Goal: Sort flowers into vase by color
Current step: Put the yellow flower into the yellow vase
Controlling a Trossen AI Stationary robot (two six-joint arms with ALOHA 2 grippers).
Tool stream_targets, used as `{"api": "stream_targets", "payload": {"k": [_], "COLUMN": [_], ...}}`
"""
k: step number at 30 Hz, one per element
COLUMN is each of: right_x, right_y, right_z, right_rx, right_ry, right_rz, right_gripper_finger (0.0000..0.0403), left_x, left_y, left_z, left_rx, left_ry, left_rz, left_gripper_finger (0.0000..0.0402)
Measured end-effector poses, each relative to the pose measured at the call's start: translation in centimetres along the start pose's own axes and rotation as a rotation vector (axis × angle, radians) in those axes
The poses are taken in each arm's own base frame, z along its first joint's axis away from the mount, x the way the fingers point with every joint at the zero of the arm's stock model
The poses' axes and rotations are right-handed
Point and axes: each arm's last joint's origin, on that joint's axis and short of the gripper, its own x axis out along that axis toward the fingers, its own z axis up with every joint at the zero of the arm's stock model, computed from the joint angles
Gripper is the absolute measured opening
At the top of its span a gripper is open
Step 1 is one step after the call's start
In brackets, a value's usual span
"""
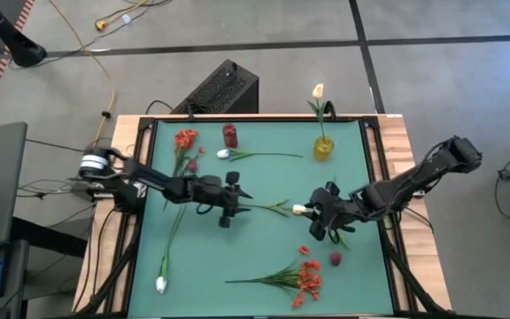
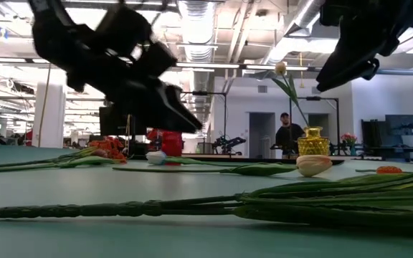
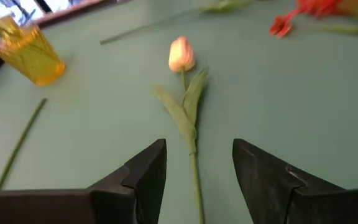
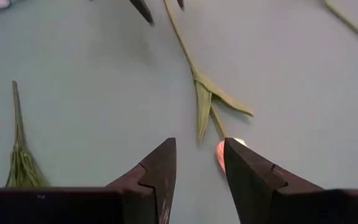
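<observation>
1. From overhead, the left hand (image 1: 235, 198) and the right hand (image 1: 323, 221) face each other over the middle of the green tabletop (image 1: 264, 257), with one white tulip (image 1: 277, 208) lying between them, its stem end by the left hand and its bud by the right hand.
2. The left wrist view adds what the overhead one cannot: the left hand (image 3: 197, 165) stands partly open, its two fingers on either side of the tulip stem (image 3: 191, 134) without closing on it, so it holds nothing.
3. The right wrist view shows the right hand (image 4: 199, 163) also partly open and holding nothing, with the tulip's pale bud (image 4: 221, 152) just ahead of one fingertip.
4. The low view alone shows a person (image 2: 288, 134) standing in the room behind the tabletop.
5. Beyond the right hand, at the far edge, a yellow vase (image 1: 324, 147) holds one white tulip (image 1: 318, 91) upright.
6. Beyond the left hand, a dark red vase (image 1: 230, 135) stands; whether anything is in it cannot be told.
7. A white flower (image 1: 225, 153) lies just beside the red vase; a red flower (image 1: 185, 140) lies farther out from the left hand.
8. A red-orange bunch (image 1: 306, 277) lies near the right hand on its near side, and another white flower (image 1: 161, 283) lies toward the near left corner.
</observation>
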Motion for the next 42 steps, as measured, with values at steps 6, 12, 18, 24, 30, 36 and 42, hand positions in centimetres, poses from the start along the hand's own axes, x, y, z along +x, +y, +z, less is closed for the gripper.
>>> {"api": "stream_targets", "payload": {"k": [6, 12, 18, 24, 30, 36, 42], "right_x": [-0.3, -0.3, -0.3, -0.3, -0.3, -0.7, -1.6], "right_y": [0.3, 0.2, 0.2, 0.2, 0.2, 1.0, 2.2], "right_z": [-0.3, -0.4, -0.4, -0.3, -0.2, -0.5, -1.6], "right_rx": [-0.023, -0.033, -0.035, -0.038, -0.012, 0.037, 0.064], "right_ry": [-0.036, -0.031, -0.032, -0.047, -0.059, -0.077, -0.068], "right_rz": [-0.027, -0.040, -0.043, -0.056, -0.053, -0.003, 0.063], "right_gripper_finger": [0.0159, 0.0159, 0.0159, 0.0159, 0.0159, 0.0159, 0.0159], "left_x": [2.7, 3.5, 3.3, 3.3, 3.2, 3.1, 3.4], "left_y": [0.3, 1.5, 1.7, 1.6, 1.6, 1.6, 1.9], "left_z": [-1.0, -1.2, -2.1, -2.2, -2.4, -2.5, -1.8], "left_rx": [-0.045, -0.146, -0.199, -0.152, -0.128, -0.120, -0.121], "left_ry": [0.058, 0.154, 0.247, 0.268, 0.288, 0.295, 0.284], "left_rz": [-0.031, -0.044, -0.110, -0.125, -0.135, -0.137, -0.111], "left_gripper_finger": [0.0174, 0.0174, 0.0174, 0.0170, 0.0104, 0.0009, 0.0001]}}
